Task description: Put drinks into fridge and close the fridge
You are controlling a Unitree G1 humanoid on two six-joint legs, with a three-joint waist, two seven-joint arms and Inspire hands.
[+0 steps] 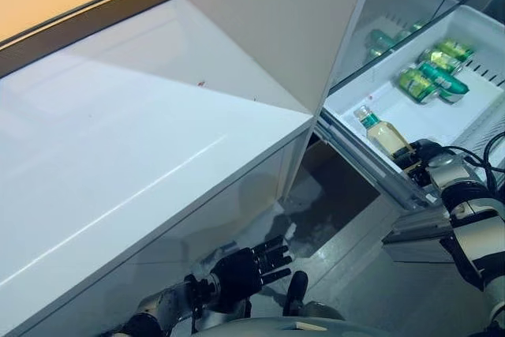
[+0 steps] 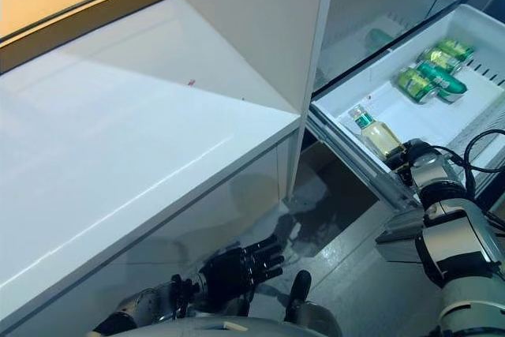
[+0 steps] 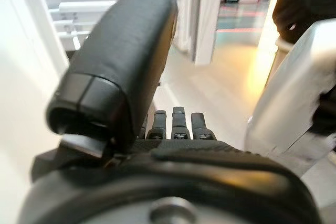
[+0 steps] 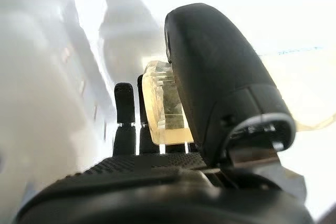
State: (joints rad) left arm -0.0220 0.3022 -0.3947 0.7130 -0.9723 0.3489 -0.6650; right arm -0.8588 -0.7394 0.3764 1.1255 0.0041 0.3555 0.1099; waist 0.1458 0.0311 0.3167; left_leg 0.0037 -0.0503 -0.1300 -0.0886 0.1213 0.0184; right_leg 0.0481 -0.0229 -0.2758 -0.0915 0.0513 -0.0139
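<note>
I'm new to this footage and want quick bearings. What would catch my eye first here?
The open fridge drawer at the right, white, with green cans lying at its far end. At its near end the right hand grips a pale bottle with a green neck, lying in the drawer. The left hand hangs open and empty low down, below the white counter.
</note>
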